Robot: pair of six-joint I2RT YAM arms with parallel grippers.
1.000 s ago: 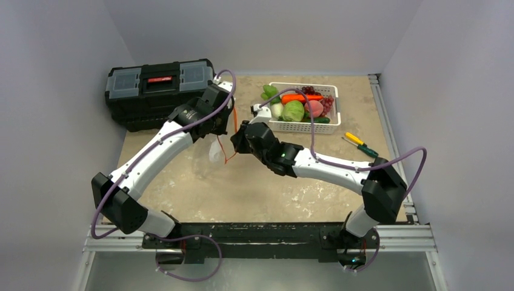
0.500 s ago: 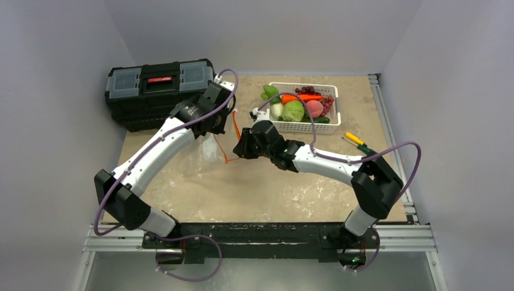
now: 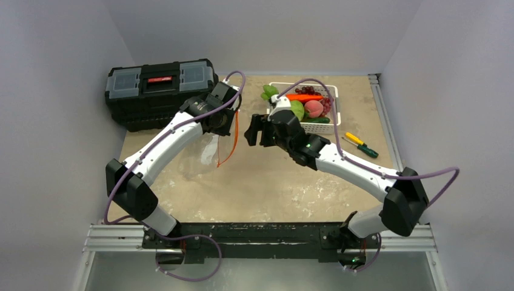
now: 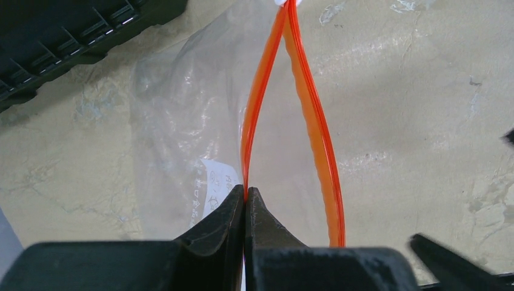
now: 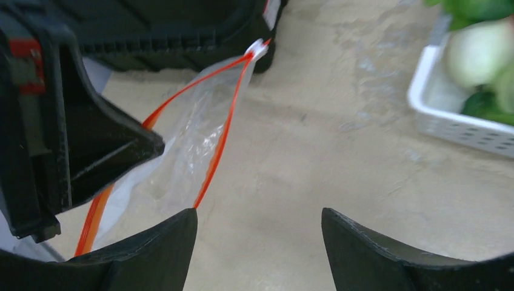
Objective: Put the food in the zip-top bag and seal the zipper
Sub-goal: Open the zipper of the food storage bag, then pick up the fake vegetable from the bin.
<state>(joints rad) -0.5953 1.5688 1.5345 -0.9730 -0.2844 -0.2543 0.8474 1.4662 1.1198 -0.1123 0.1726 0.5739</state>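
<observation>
The left tool (image 4: 245,197) is found fully closed, with one lip of the zipper (image 4: 312,121) pinched between its tips. By that grip the zip-top bag (image 4: 176,121) is held up off the table (image 3: 273,182), its clear body hanging beneath. The two orange lips are seen parted into a narrow slit. Its long axis runs straight away from the left tool to the white slider tab (image 5: 259,47), where the lips meet. The right tool (image 5: 257,221) is found wide open with nothing between its jaws; it stands just beside the bag's mouth, not touching it. No food is seen inside the bag. All of the food (image 3: 313,108) is noted in the white basket (image 3: 330,128) at the back of the table, beyond and to the right of the right tool. The basket is judged nearer to the right arm, while the left arm is occupied with the bag. The coming move is therefore judged to turn on this layout: food on the right tool's far right, the bag's slit on its left, entry to be made across the slit's narrow width. A black toolbox (image 3: 157,91) and two screwdrivers (image 3: 359,144) are noted as playing no part. The zipper is not yet closed.
</observation>
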